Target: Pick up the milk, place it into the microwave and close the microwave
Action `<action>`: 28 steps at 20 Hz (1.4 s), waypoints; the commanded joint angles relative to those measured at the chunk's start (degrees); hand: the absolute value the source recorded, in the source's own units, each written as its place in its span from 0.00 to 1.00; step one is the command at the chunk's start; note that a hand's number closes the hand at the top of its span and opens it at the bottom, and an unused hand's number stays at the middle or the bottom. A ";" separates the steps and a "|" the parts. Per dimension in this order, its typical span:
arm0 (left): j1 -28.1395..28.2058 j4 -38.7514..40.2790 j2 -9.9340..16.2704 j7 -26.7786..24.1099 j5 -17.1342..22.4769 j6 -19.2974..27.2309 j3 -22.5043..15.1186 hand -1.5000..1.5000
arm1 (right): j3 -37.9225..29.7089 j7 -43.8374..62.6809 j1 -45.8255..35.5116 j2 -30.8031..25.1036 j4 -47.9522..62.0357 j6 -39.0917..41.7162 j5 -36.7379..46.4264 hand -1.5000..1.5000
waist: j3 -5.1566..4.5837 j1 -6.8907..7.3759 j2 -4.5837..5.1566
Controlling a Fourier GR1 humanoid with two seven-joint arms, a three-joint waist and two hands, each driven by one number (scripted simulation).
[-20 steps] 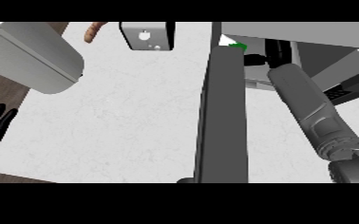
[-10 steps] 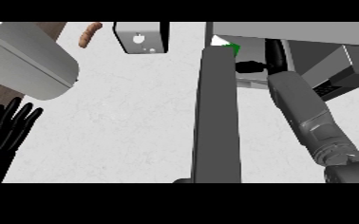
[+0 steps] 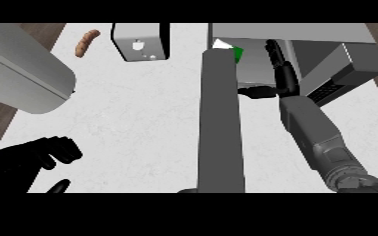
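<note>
One white counter (image 3: 140,115), speckled, filling most of the head view.
Microwave (image 3: 295,35): grey body at the upper right, cavity open. Its door (image 3: 221,125) stands open, seen edge-on as a long dark slab running from the cavity toward the lower edge.
Grey rounded appliance (image 3: 29,75): upper left, partly cut off.
Right hand (image 3: 280,72): forearm enters from the lower right; black fingers extended straight into the cavity, thumb (image 3: 255,91) out toward the door, holding nothing visible.
Left hand (image 3: 37,162): lower left corner, fingers curled, empty.
Toaster (image 3: 139,42): grey box, top centre.
Milk (image 3: 227,50): white-and-green carton inside the cavity, just beyond the door's far end, mostly hidden.
Sausage (image 3: 87,42): upper left, on the counter.
</note>
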 commanded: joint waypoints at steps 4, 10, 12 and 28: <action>-0.12 -2.21 -0.90 4.78 -0.87 4.24 -7.46 1.00 | -0.74 -1.59 5.05 0.31 -1.72 10.54 -2.05 0.00 | -0.10 -1.66 -0.86; -3.01 0.98 -0.91 4.57 -4.91 9.30 -15.03 1.00 | 0.90 -6.78 14.06 1.41 -4.68 11.88 -1.78 0.00 | -0.14 -2.61 -1.06; 2.75 -1.60 -0.92 1.26 -7.23 8.27 -17.52 1.00 | 2.40 -5.17 17.12 0.55 -9.06 13.35 -1.75 0.00 | -0.23 -3.17 -1.56; -15.14 24.24 -0.92 -10.56 -23.76 20.55 -35.91 1.00 | 6.70 -3.56 44.83 -1.72 -35.63 21.16 -5.64 0.00 | -0.33 -5.18 -1.40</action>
